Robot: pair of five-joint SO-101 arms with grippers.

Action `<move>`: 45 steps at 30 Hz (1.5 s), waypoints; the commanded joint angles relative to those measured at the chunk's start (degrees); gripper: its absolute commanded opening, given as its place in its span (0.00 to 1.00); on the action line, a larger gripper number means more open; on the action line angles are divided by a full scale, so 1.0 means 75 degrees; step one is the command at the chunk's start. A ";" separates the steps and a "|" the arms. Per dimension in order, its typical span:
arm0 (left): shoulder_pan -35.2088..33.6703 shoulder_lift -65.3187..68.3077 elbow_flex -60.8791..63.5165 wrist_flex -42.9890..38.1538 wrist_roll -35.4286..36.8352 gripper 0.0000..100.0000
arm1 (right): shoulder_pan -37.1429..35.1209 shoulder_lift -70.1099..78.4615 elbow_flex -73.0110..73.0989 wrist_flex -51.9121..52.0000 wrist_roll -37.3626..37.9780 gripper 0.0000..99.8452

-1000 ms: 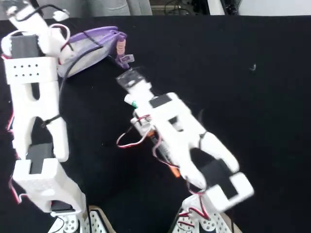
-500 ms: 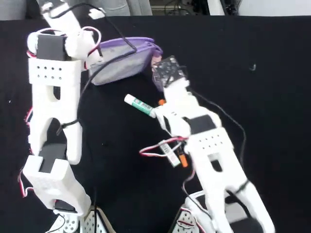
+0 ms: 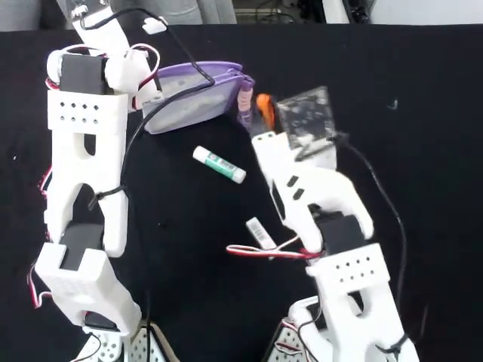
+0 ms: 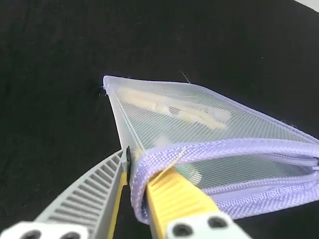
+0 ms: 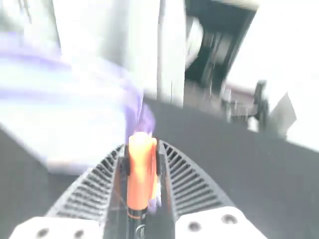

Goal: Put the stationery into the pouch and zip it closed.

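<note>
1. The left gripper [image 4: 142, 172] is pinching the pouch [image 4: 199, 124] by its purple rim, seemingly steadying its mouth.
2. The right gripper [image 5: 142, 149] is clamping an orange marker [image 3: 263, 108] at the pouch's 3 o'clock, probably for insertion.
3. A white stick [image 3: 219, 164] is lying loose at the pouch's 5 o'clock.

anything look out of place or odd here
A white stick with a green end lies loose on the black table, outside the pouch. The left end effector grips the pouch's edge; the right end effector holds an orange marker near its mouth.
</note>
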 commanded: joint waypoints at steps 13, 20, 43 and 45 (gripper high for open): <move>-0.0041 -0.0059 0.0264 -0.0188 -0.0340 0.03 | -0.0316 -0.0369 -0.1049 -0.2684 -0.1325 0.01; 0.0076 -0.0059 0.0674 -0.0645 -0.0340 0.03 | -0.0164 -0.0533 -0.1588 -0.2684 -0.2110 0.01; 0.1764 -0.0152 -0.0053 -0.0422 -0.0023 0.03 | 0.0879 -0.3171 -0.0240 -0.3141 -0.3376 0.01; 0.1764 -0.0152 -0.0475 -0.0164 -0.0012 0.03 | 0.0797 -0.3159 0.0018 -0.3528 -0.3376 0.01</move>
